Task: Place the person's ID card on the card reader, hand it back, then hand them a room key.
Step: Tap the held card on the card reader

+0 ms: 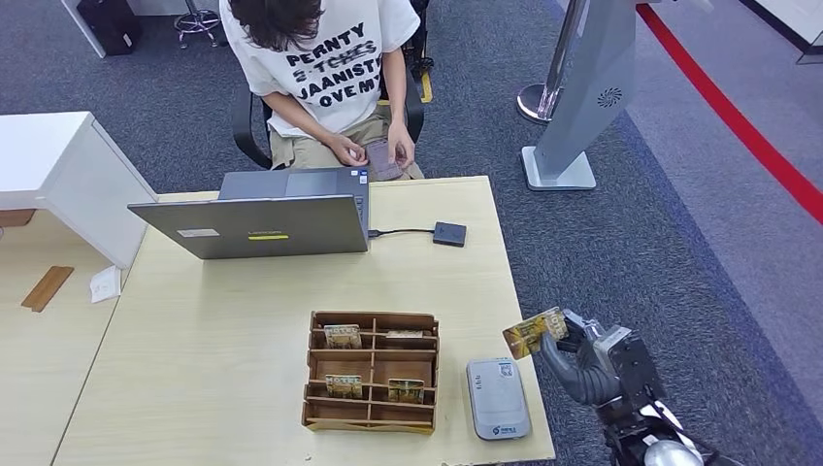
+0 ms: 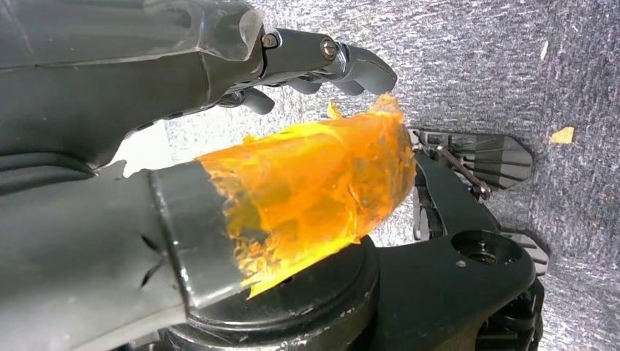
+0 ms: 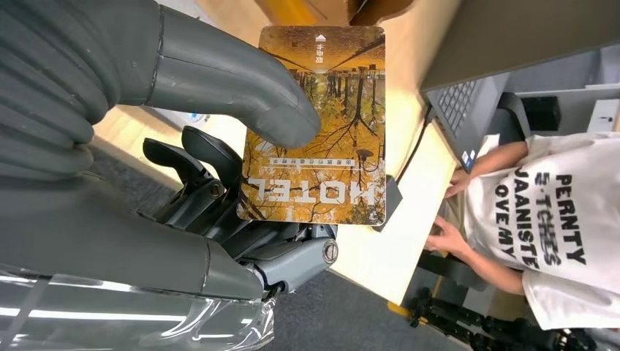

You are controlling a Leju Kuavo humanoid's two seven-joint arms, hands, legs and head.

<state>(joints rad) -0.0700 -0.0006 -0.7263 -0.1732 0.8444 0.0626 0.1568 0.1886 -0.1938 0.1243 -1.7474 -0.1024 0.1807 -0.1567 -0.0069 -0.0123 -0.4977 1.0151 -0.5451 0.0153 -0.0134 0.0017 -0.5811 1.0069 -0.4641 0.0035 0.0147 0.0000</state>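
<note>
Key card point(image 1: 535, 333) marked HOTEL sits pinched between thumb and fingers of the right robot hand point(image 1: 587, 361), raised just beyond the bench point(image 1: 233, 320) edge, right of the card reader point(image 1: 497, 397). Left robot hand point(image 2: 219, 110) hangs over carpet, fingers open, holding nothing. Across the bench, a seated person point(image 1: 335, 68) holds a card point(image 1: 382, 159).

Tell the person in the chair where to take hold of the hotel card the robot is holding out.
Take the hotel card by its free end, the one away from "HOTEL", coming from the table side. The right robot hand pinches the other long edge, thumb over the face; the rest sticks out bare, off the table's right edge.
</note>
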